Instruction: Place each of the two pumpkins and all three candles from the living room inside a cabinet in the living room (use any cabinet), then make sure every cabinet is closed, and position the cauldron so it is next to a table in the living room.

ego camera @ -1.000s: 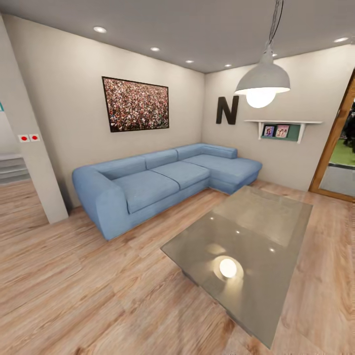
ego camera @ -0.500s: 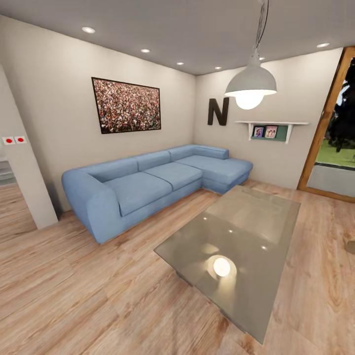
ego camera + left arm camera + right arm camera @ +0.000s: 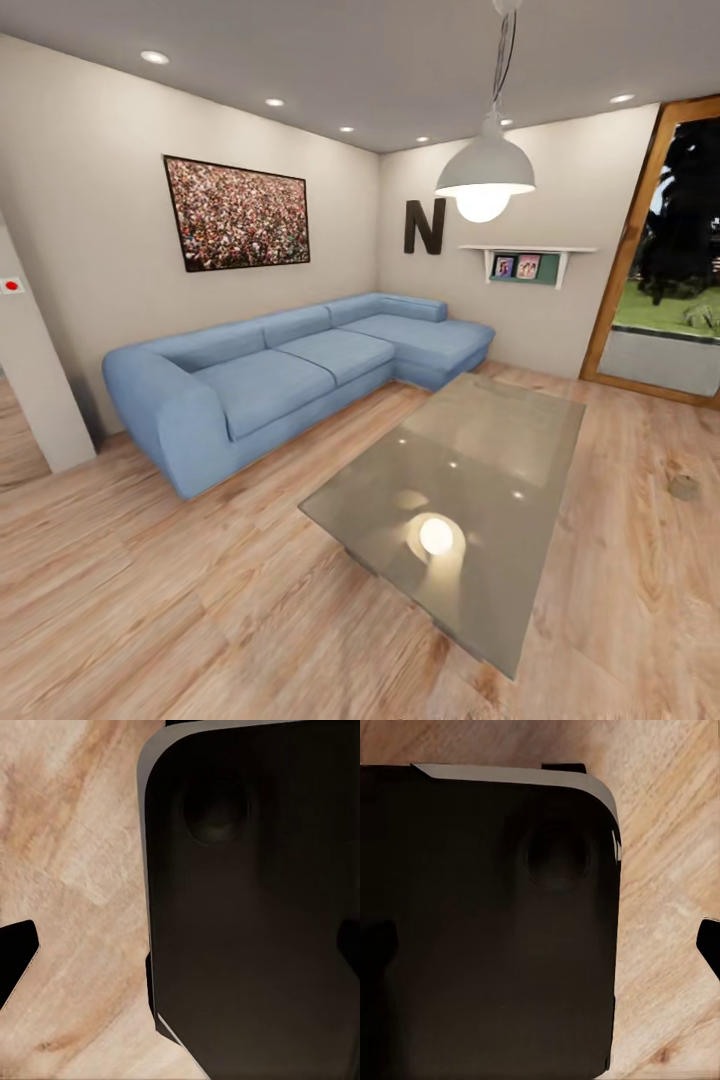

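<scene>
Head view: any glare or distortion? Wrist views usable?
Head view: pendant lamp mirrors as a bright spot on the table top; wide-angle stretch bends walls at the edges. Both wrist views: sharp but underexposed, a dark panel over wood floor.

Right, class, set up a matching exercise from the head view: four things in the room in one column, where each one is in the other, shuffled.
Things:
1. sofa
2. table
3. pendant lamp
4. letter N

Places:
a. hanging from the ceiling
b. mounted on the far wall
c. along the wall in the corner
d. standing on the wood floor in front of the sofa

Pairs: 1-c, 2-d, 3-a, 4-b
</scene>
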Available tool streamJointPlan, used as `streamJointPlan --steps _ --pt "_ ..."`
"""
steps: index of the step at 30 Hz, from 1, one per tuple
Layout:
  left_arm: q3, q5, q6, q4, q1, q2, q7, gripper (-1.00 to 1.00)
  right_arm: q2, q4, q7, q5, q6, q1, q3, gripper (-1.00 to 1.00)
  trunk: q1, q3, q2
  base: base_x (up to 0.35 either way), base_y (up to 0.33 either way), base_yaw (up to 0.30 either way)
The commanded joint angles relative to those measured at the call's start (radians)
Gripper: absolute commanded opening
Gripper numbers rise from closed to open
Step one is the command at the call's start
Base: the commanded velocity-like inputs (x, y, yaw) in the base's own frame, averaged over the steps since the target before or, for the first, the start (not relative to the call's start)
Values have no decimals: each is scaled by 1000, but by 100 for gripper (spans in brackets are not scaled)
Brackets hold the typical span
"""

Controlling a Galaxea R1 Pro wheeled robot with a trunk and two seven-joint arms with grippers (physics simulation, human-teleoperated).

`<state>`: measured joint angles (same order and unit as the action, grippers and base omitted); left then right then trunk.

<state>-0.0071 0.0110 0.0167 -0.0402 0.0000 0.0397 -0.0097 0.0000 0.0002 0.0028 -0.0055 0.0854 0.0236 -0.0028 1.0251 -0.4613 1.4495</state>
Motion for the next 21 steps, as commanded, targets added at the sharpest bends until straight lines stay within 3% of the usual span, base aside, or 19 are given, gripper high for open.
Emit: streamJointPlan --steps 1,21 --pt "-1 1 2 -1 0 0 -1 100 0 1 0 -1 4 1 0 100 0 -1 1 -9 0 -271" --pt "-1 1 -21 -1 0 2 -1 100 0 1 1 -1 4 1 0 100 0 -1 1 -1 0 -279"
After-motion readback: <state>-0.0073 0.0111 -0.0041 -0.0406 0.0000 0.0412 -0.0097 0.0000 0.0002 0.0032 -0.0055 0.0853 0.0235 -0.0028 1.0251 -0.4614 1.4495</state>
